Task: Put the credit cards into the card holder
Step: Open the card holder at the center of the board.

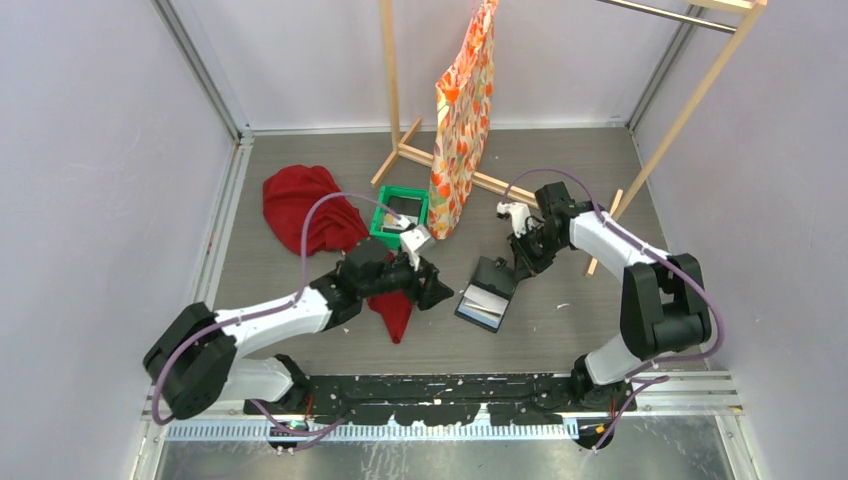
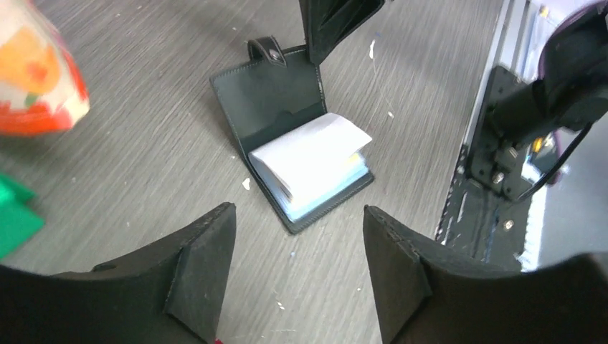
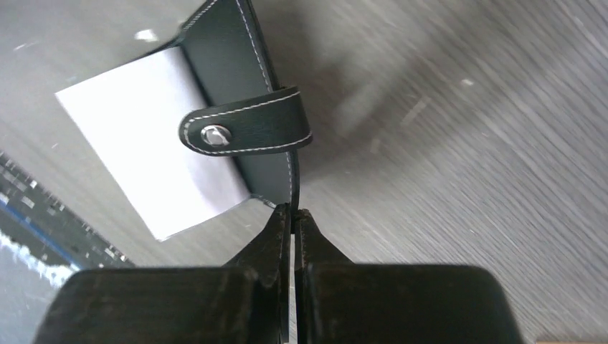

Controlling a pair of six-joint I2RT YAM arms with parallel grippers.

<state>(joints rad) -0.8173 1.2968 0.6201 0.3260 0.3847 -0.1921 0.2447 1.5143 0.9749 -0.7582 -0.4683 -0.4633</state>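
The right wrist and top external views show right gripper (image 3: pixel 292 221) apparently pinching card holder (image 3: pixel 233 54).

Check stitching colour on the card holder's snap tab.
White stitching on the black snap tab, clearest in the right wrist view.

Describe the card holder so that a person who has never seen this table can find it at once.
On the grey table, look just in front of the hanging orange bag. The card holder lies open there, its cover pinched by the right gripper. Unlike the red cloth and green tray nearby, it is black with a snap tab.
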